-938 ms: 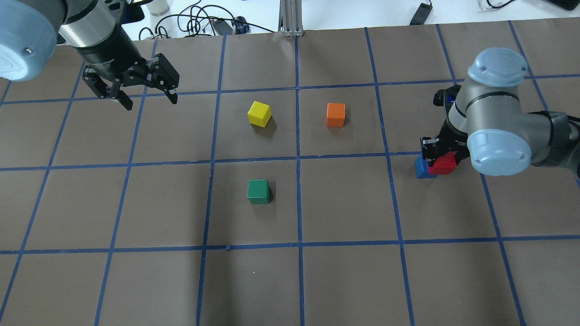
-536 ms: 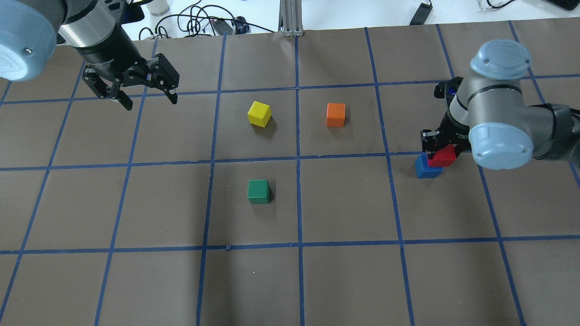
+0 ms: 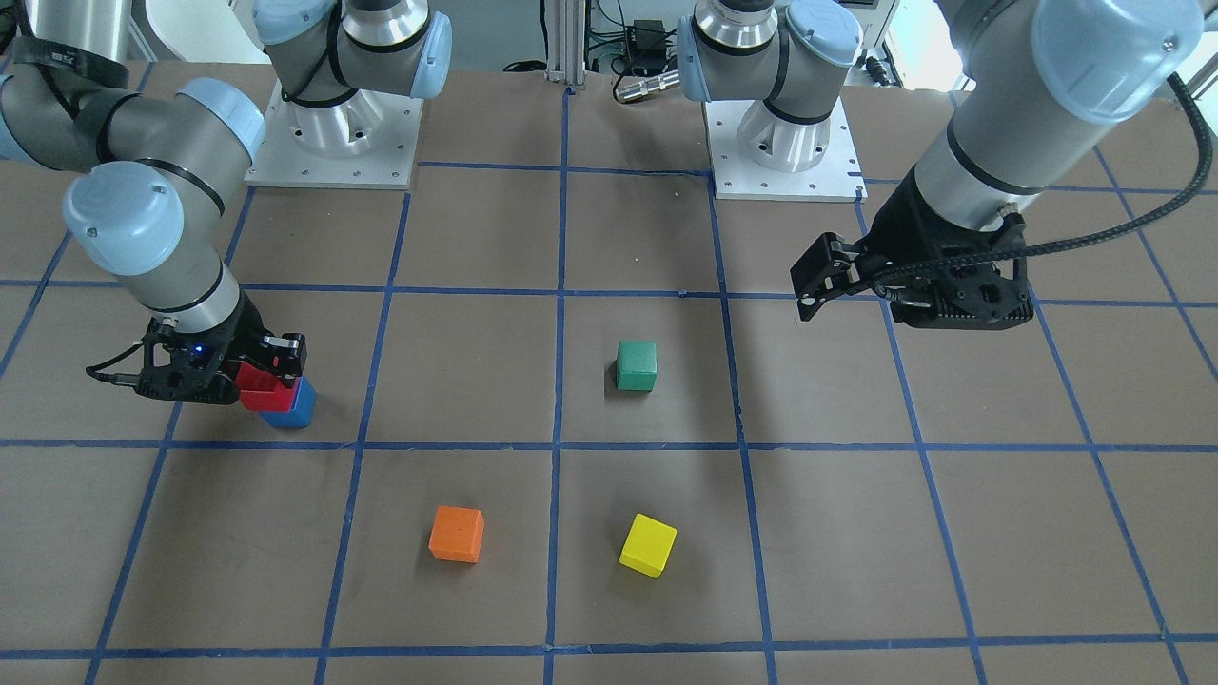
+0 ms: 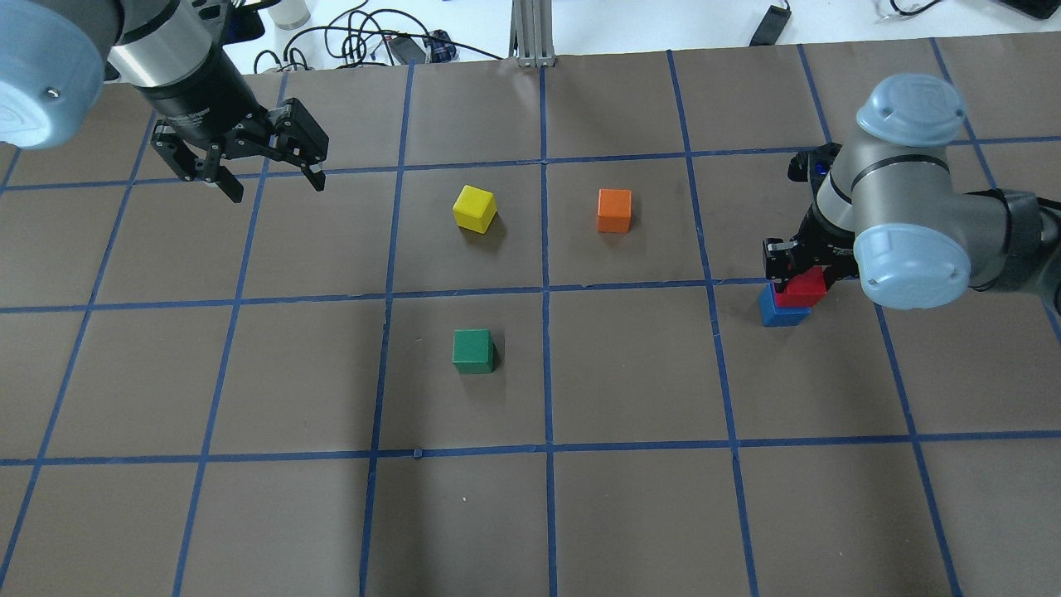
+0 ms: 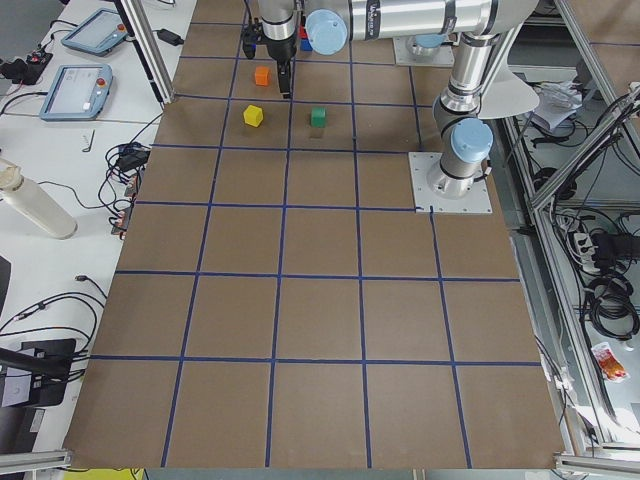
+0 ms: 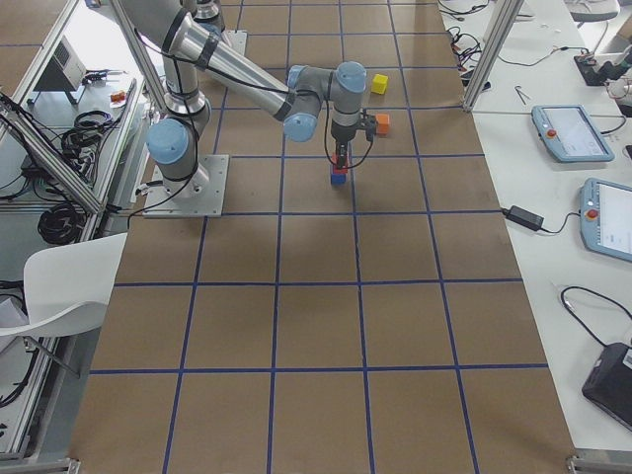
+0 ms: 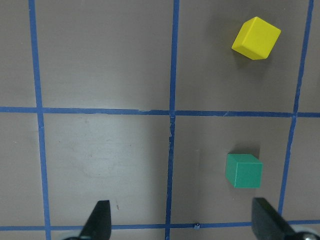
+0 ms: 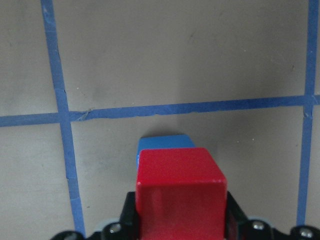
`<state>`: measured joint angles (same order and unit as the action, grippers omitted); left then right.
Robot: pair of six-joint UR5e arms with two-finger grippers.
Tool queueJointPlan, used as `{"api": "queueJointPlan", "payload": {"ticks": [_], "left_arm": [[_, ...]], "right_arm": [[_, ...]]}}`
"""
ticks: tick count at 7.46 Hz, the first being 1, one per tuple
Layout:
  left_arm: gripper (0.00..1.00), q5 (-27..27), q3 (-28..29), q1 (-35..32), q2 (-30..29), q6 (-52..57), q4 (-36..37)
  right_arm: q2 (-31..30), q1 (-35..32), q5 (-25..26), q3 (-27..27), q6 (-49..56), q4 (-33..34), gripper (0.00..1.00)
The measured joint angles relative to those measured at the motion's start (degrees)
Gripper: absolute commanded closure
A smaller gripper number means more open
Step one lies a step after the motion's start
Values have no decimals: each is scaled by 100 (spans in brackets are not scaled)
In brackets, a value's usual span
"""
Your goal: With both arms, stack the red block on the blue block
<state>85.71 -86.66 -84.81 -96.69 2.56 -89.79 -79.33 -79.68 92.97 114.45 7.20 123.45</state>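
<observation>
My right gripper (image 4: 798, 267) is shut on the red block (image 4: 801, 288) and holds it over the blue block (image 4: 777, 316), which sits on the table at the right. In the right wrist view the red block (image 8: 180, 187) covers most of the blue block (image 8: 162, 142); only its far edge shows. I cannot tell whether they touch. In the front view the red block (image 3: 255, 385) overlaps the blue block (image 3: 291, 409). My left gripper (image 4: 275, 188) is open and empty, high over the far left of the table.
A yellow cube (image 4: 474, 208) and an orange cube (image 4: 614, 211) lie at mid-table. A green cube (image 4: 473, 351) lies nearer the robot. The left wrist view shows the green cube (image 7: 244, 170) and the yellow cube (image 7: 255, 38) below the open fingers.
My right gripper still holds the red block over the blue block and has moved it slightly up and left. The left arm has not moved.
</observation>
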Motion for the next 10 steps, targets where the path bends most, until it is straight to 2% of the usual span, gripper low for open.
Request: {"api": "queueJointPlan", "payload": {"ticks": [1, 2, 5, 7, 8, 10], "left_arm": [[0, -1, 0, 0, -1, -1, 3], [0, -1, 0, 0, -4, -1, 5], [0, -2, 0, 0, -7, -3, 6], [0, -2, 0, -2, -13, -16, 6], [0, -2, 0, -6, -18, -25, 6], [0, -2, 0, -11, -23, -40, 6]], "right_arm": [[6, -2, 1, 4, 0, -7, 20], [8, -6, 2, 5, 0, -13, 1], [-2, -15, 4, -7, -7, -33, 0], [-79, -168, 39, -282, -26, -215, 0], [-149, -350, 60, -656, -159, -653, 0], [-350, -710, 39, -1697, -654, -1949, 0]]}}
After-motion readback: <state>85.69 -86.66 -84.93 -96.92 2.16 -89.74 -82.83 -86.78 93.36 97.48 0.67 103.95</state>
